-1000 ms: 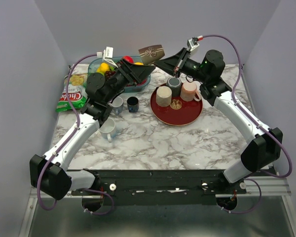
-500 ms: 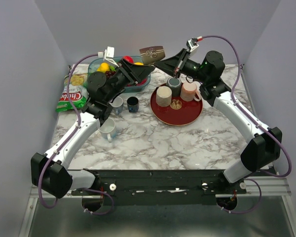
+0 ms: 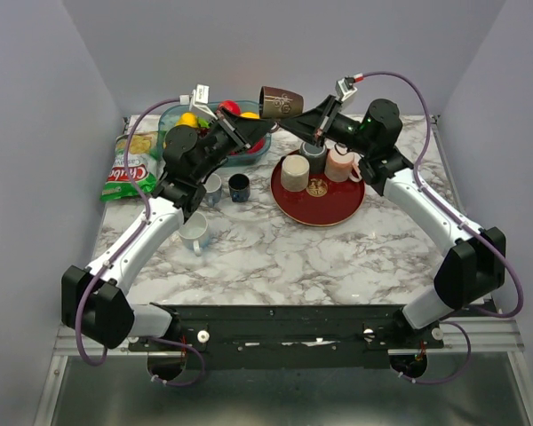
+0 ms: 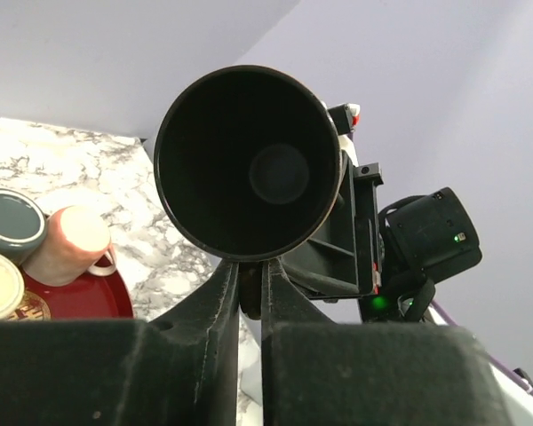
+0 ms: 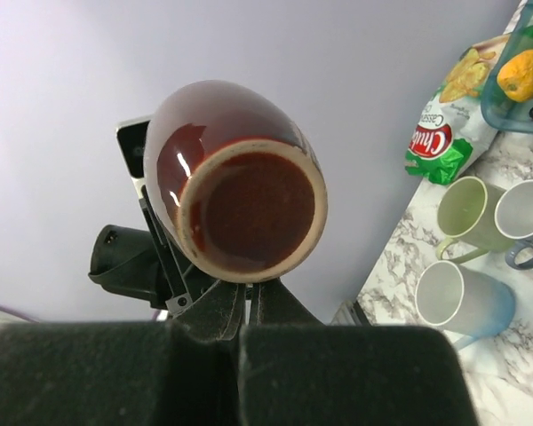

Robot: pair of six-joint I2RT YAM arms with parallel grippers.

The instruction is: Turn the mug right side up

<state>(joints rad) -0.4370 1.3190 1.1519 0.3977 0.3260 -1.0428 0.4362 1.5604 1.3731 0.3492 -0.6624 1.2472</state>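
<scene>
The brown mug hangs on its side in the air above the back of the table, held between both arms. In the left wrist view its dark mouth faces the camera. My left gripper is shut on the handle just under the rim. In the right wrist view the mug's glazed base faces the camera. My right gripper is shut right beneath it, and the exact spot it grips is hidden. From above, the left gripper and right gripper meet under the mug.
A red tray holds a cream mug, a grey mug and a pink mug. A fruit container, a chip bag and three small cups sit at the left.
My left gripper has closed on the mug's handle. The mug has tipped from slanted to level and shifted slightly right. The right gripper has stayed shut.
</scene>
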